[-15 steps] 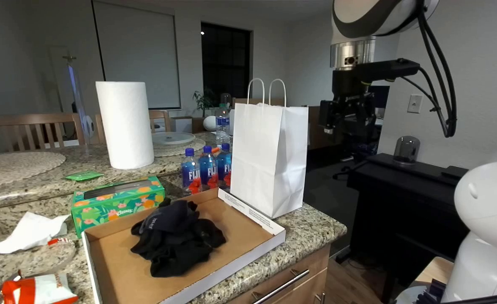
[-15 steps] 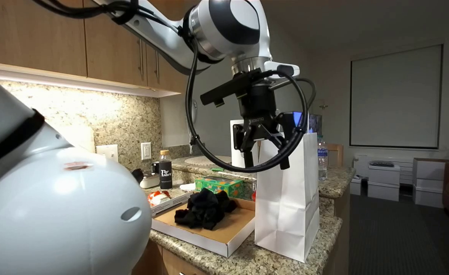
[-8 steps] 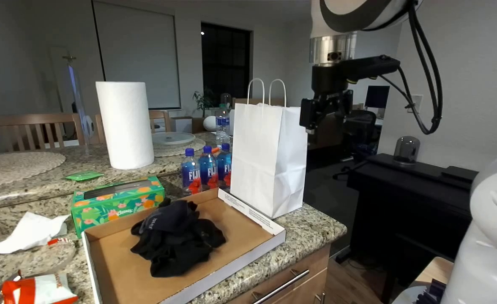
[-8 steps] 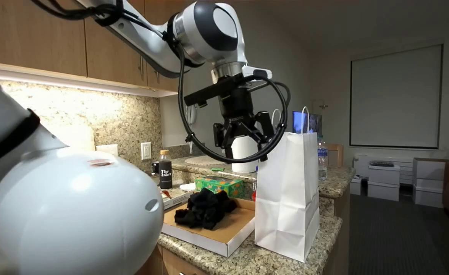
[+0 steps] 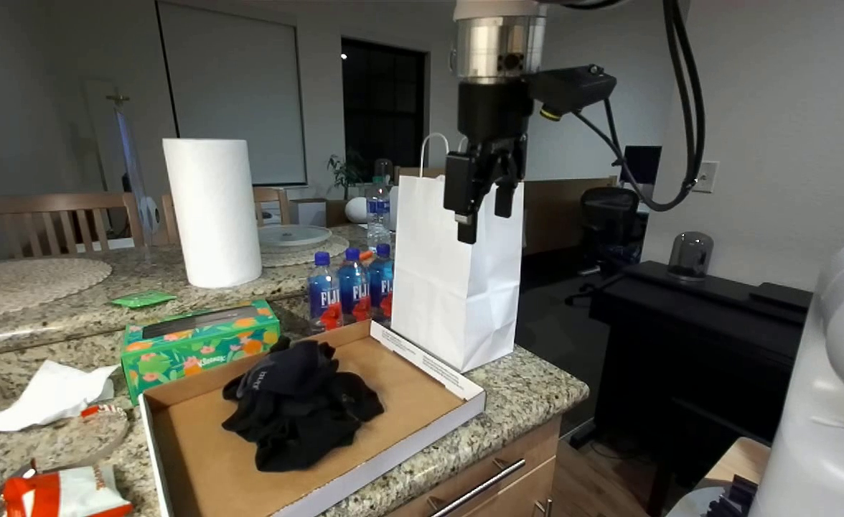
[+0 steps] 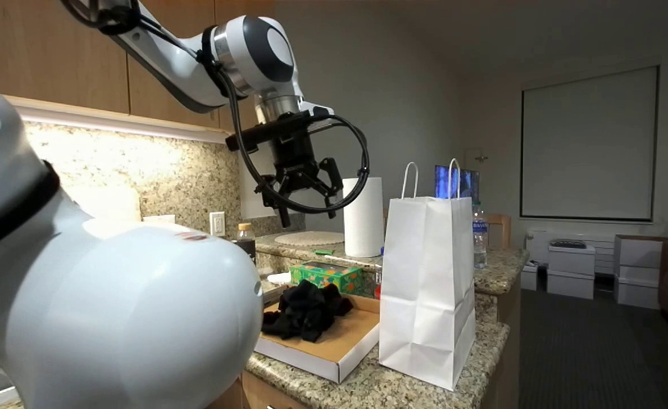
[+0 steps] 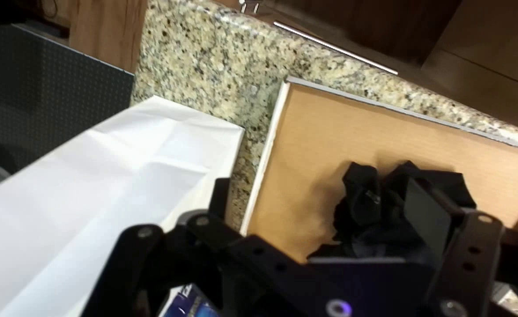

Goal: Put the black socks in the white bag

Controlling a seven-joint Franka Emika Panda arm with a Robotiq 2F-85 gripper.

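Observation:
The black socks point(image 5: 301, 420) lie in a dark lumpy heap inside a shallow cardboard tray point(image 5: 411, 373) on the granite counter. Upright at the tray's end stands the white bag point(image 6: 425, 284), its two looped handles raised; its inside is hidden. My gripper point(image 6: 308, 216) hangs open well above the tray, pointing down, with nothing between its fingers. In an exterior view, the gripper point(image 5: 485, 219) overlaps the bag's upper part. From the wrist view, the socks point(image 7: 360, 202) show below, partly covered by the right-hand finger point(image 7: 426, 215), while the bag point(image 7: 109, 176) lies to the left.
A green tissue box point(image 5: 203, 345) and several water bottles point(image 5: 354, 287) border the tray's back side. On the raised ledge stands a paper towel roll point(image 5: 212, 215). A red and white packet point(image 5: 70, 492) and crumpled tissue point(image 5: 45, 398) lie near the tray.
The arm has swung leftward in both exterior views, from beside and before the bag to above the tray. The gripper stays open throughout. Socks, tray and bag have not moved.

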